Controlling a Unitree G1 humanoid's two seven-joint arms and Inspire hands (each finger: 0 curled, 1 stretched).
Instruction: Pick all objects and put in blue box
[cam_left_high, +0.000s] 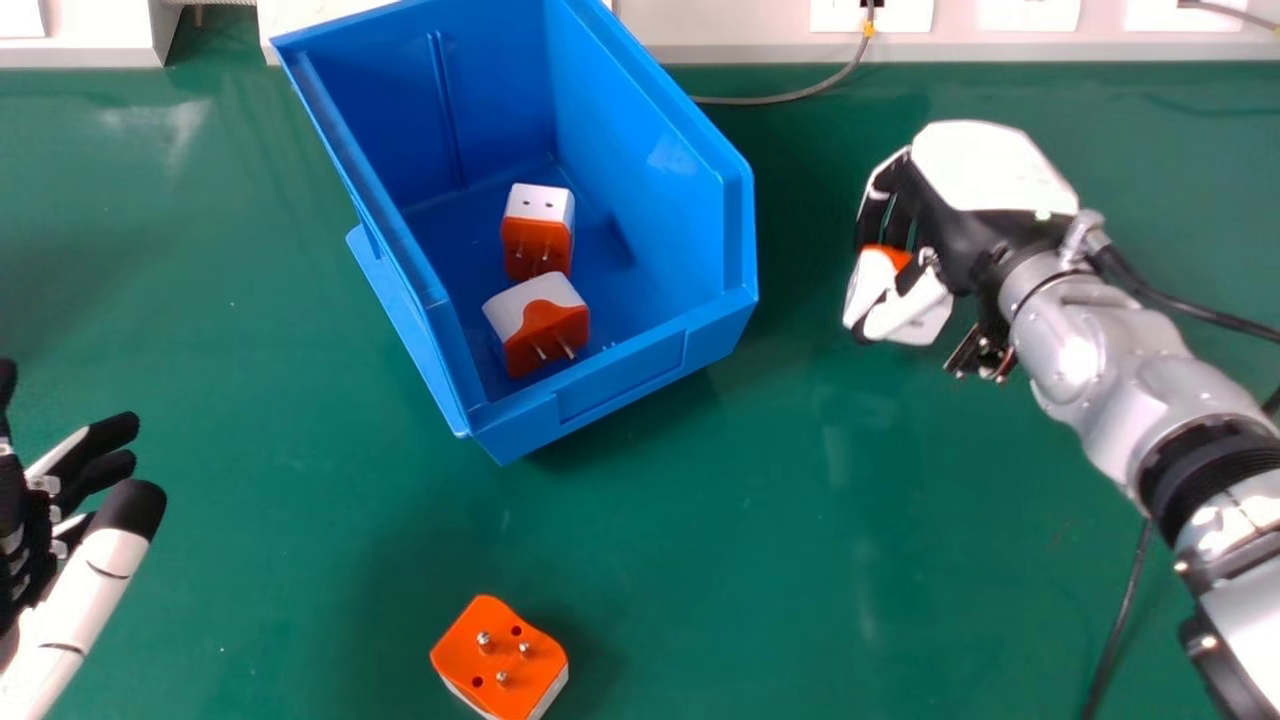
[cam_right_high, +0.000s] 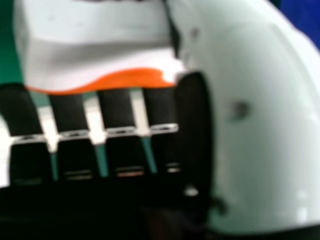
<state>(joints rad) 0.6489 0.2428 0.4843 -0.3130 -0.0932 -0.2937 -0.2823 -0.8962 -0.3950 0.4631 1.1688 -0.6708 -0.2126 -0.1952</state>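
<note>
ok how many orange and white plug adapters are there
4 visible: the farther adapter and nearer adapter in the blue box, a third adapter on the green table, a fourth adapter in the right robot hand. The box's near wall may hide more.

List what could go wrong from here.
The adapter held between the right hand's fingers and thumb might slip and fall onto the green table before it is over the blue box.

The box's side wall stands between that hand and the inside; a low carry could knock or shove the box.

The loose adapter lies pins up, so fingers may catch the pins when grasping.
</note>
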